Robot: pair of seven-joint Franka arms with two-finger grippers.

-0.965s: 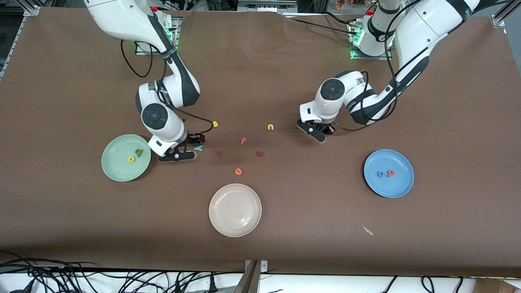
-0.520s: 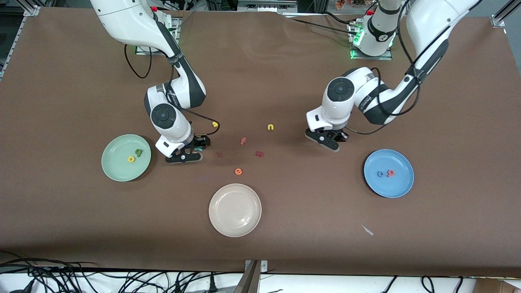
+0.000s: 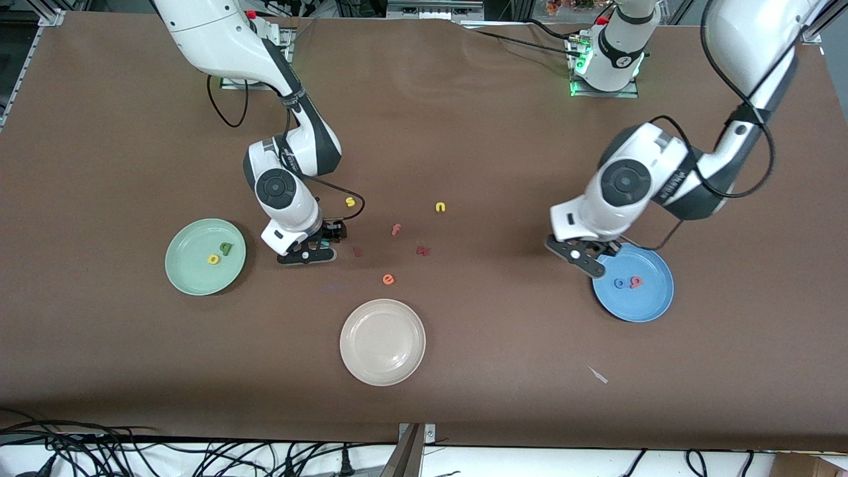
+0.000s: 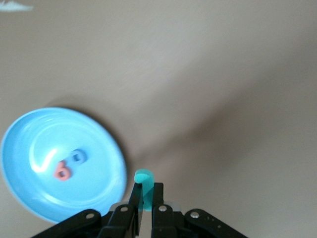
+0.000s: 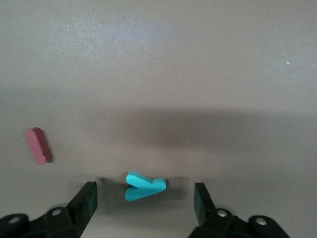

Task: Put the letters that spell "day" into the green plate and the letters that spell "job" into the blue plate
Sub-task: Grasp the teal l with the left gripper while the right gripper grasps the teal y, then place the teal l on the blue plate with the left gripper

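I see the brown desk point(image 3: 464, 371) filling my front view, with three plates on it. The green plate point(image 3: 192, 275) sits toward the right arm's end, carrying the yellow a point(image 3: 213, 259) and the dark green d point(image 3: 226, 248), the d at about one to two o'clock from the a. The blue plate point(image 3: 646, 301) sits toward the left arm's end, holding the blue o point(image 3: 619, 283) and the pink b point(image 3: 636, 282) side by side, just about touching. The cream plate point(image 3: 382, 342) lies between the two and nearer the front camera.

My left end effector point(image 4: 145, 196) hangs over the blue plate's rim, at roughly ten o'clock on that plate, its fingers clamped together on the teal j point(image 4: 144, 178), which stands up between them.

My right end effector point(image 5: 145, 198) is down at the desk, at about three o'clock from the green plate, its fingers spread apart on either side of the teal y point(image 5: 143, 186), which lies flat on the desk between them without touching either one that I can see.

Loose on the desk between the arms are a yellow s point(image 3: 350, 201), a yellow n point(image 3: 440, 207), a pink f point(image 3: 395, 230), an orange e point(image 3: 388, 279) and a dark red stick point(image 5: 38, 145) near the y.
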